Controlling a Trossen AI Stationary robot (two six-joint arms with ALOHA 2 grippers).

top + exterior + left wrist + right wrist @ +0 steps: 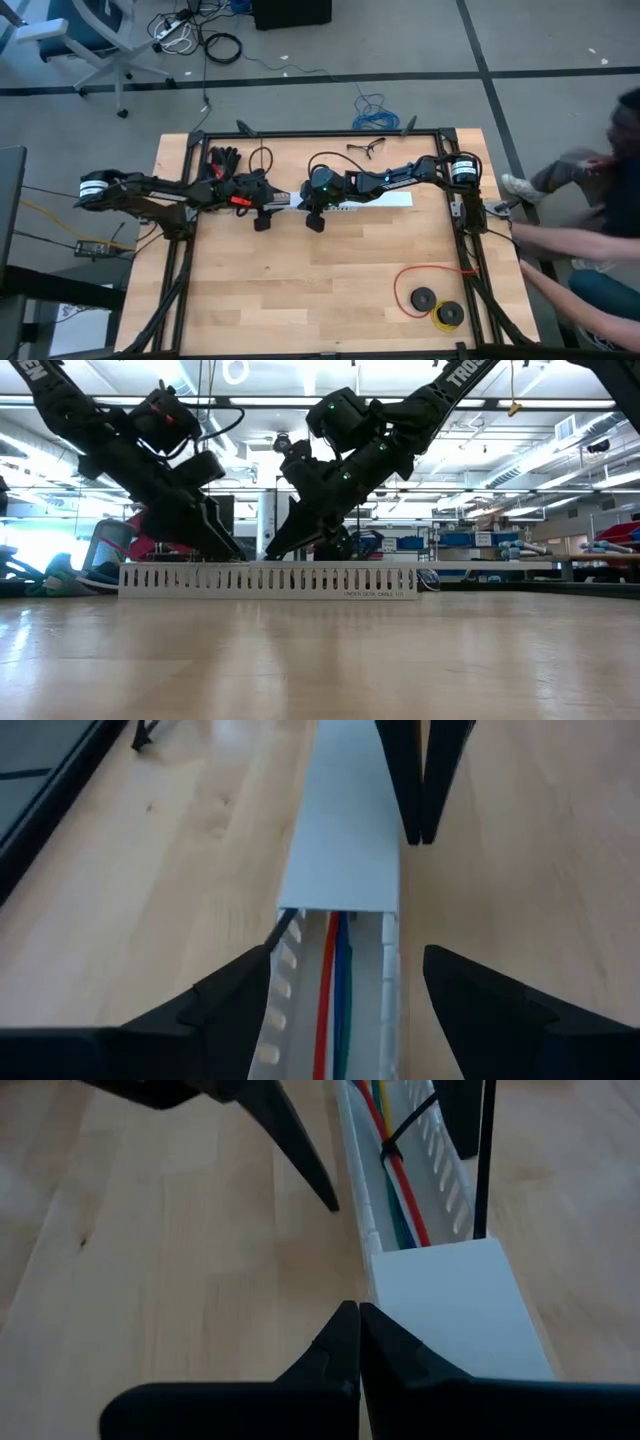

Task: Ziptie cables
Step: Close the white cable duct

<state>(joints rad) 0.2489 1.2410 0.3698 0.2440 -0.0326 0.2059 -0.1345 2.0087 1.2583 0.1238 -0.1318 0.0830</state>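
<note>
I have both hands down at the white slotted cable channel [268, 580] near the far side of the bench [330, 290]. My left hand [345, 985] is released, its two fingers spread to either side of the channel's open end without touching it, as far as I can see. Between those fingers, inside the channel, run the cables [334, 990]: red, blue and green strands showing from this wrist, and a black zip tie [393, 1142] already wraps them further along in the right wrist view. Just ahead of my left hand a flat white cover [345, 830] closes the rest of the channel.

My right hand [358, 1342] is clenched, fingertips pressed together with nothing between them, sitting just beside the covered stretch of channel and facing the left hand.

Well away from both hands, at the bench's near right corner, lies a red wire loop [430, 275] with two black spools [436, 305]. A person [600, 220] sits beyond the bench's right edge.
</note>
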